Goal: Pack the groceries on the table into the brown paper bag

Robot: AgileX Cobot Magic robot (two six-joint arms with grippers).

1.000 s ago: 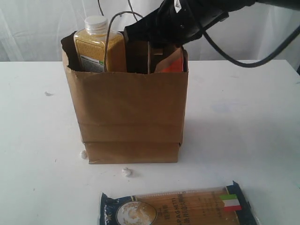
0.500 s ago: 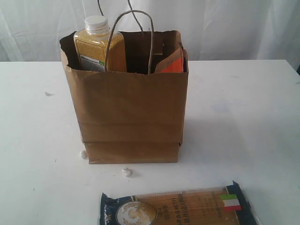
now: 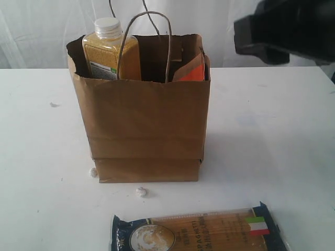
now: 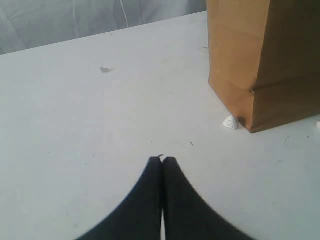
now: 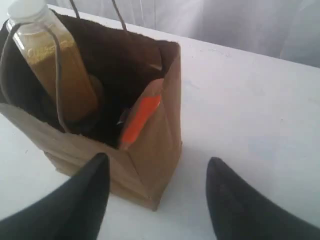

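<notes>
Blue-ended spaghetti pack (image 3: 196,232) is seen flat on the tabletop (image 3: 272,146), in front of the brown paper bag (image 3: 144,130) and apart from it. It is judged light, long and brittle inside, with slippery film, so a hold across its middle is advised. Right fingers (image 5: 82,200) are spread and empty to the right of the bag. Left fingers (image 4: 147,200) are pressed together, holding nothing.

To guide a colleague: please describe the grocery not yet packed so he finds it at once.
Find the brown paper bag on the white table. Before it, toward the camera, lies the spaghetti pack. It alone lies flat outside the bag, with dark-blue ends.
</notes>
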